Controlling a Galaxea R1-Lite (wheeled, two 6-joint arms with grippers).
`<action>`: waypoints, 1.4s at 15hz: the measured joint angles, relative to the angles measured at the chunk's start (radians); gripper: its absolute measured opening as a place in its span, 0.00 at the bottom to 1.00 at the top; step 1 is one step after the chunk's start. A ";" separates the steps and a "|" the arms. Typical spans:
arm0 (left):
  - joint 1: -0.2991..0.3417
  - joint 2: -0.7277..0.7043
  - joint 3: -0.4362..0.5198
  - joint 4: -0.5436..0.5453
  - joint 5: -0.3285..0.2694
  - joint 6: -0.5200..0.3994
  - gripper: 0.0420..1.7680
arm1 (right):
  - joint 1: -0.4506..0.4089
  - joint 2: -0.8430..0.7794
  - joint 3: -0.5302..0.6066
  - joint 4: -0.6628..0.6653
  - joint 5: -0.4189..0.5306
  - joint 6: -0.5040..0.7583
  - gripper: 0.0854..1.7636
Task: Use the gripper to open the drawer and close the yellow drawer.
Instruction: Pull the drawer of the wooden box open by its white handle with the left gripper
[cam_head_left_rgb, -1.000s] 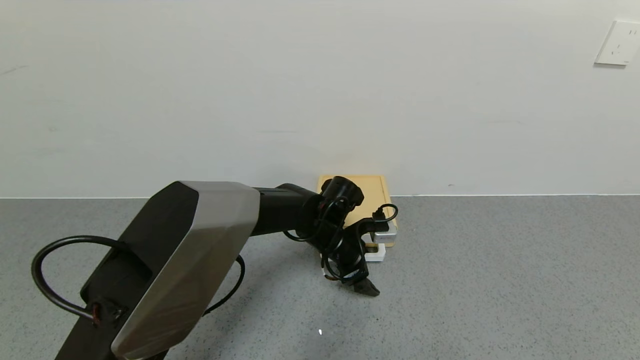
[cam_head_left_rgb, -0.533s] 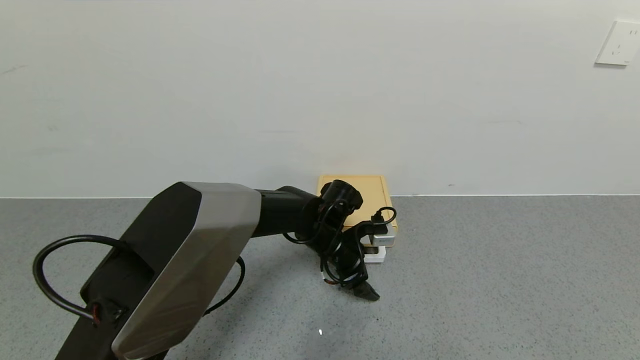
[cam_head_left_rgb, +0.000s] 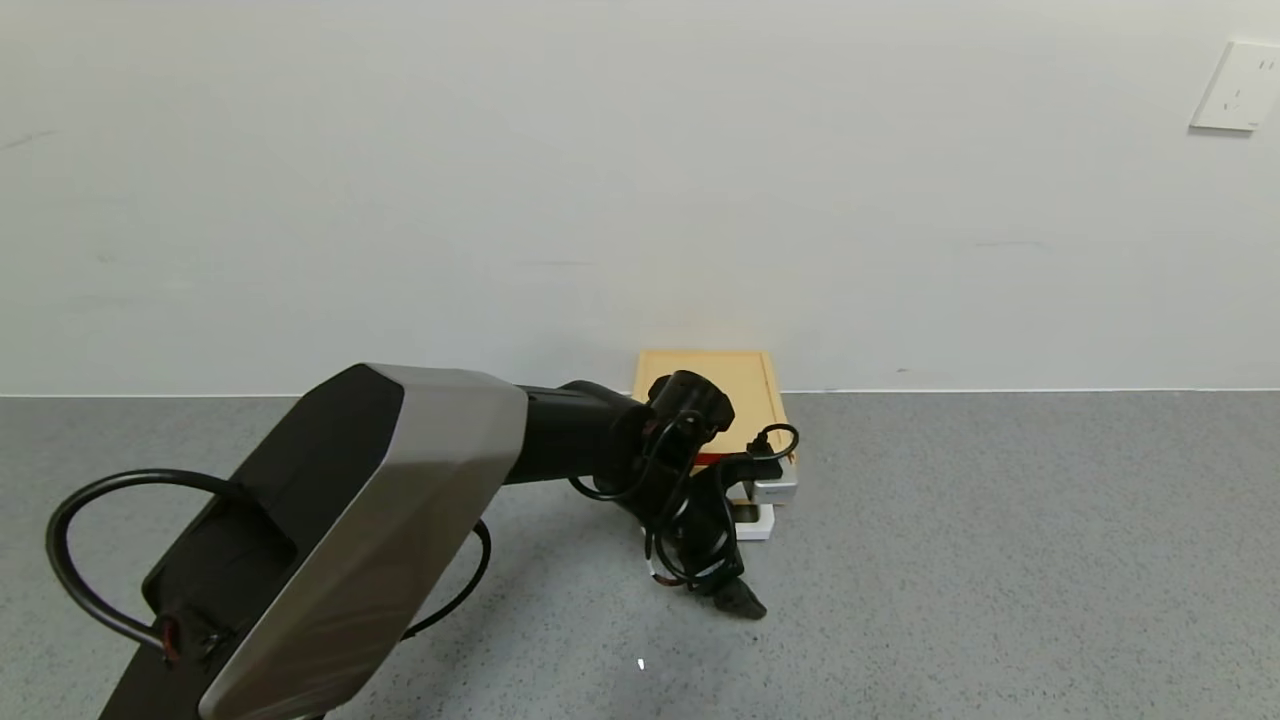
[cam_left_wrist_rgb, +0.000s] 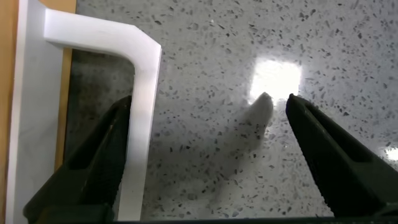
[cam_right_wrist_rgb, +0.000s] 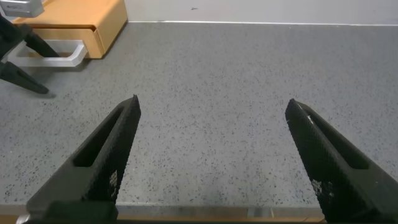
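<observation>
The yellow drawer's flat case (cam_head_left_rgb: 745, 385) stands on the grey surface against the wall. Its white loop handle (cam_head_left_rgb: 758, 523) sticks out toward me, and a thin red strip shows at the case's front edge. My left gripper (cam_head_left_rgb: 735, 595) hangs over the handle. In the left wrist view the left gripper (cam_left_wrist_rgb: 208, 102) is open. One of its fingers (cam_left_wrist_rgb: 99, 162) is inside the loop, against the white handle bar (cam_left_wrist_rgb: 143, 124). The other finger is outside over bare surface. My right gripper (cam_right_wrist_rgb: 211, 109) is open and empty, off to the side. The case (cam_right_wrist_rgb: 74, 18) and handle (cam_right_wrist_rgb: 50, 55) show far off in its view.
The white wall runs right behind the case, with a wall socket (cam_head_left_rgb: 1238, 85) at the upper right. The speckled grey surface (cam_head_left_rgb: 1000, 550) spreads to both sides and in front. My left upper arm (cam_head_left_rgb: 350, 530) fills the lower left of the head view.
My left gripper has moved a little toward me and down. The white handle has come out slightly from the case with it, and a red strip now shows at the case front.
</observation>
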 joint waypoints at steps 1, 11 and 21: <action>-0.006 -0.009 0.020 -0.001 0.000 -0.005 0.98 | 0.000 0.000 0.000 0.000 0.000 0.000 0.97; -0.065 -0.092 0.244 -0.148 0.013 -0.049 0.99 | 0.000 0.000 0.000 0.000 0.000 0.000 0.97; -0.107 -0.158 0.338 -0.130 0.017 -0.094 0.99 | 0.000 0.000 0.000 0.000 0.000 0.000 0.97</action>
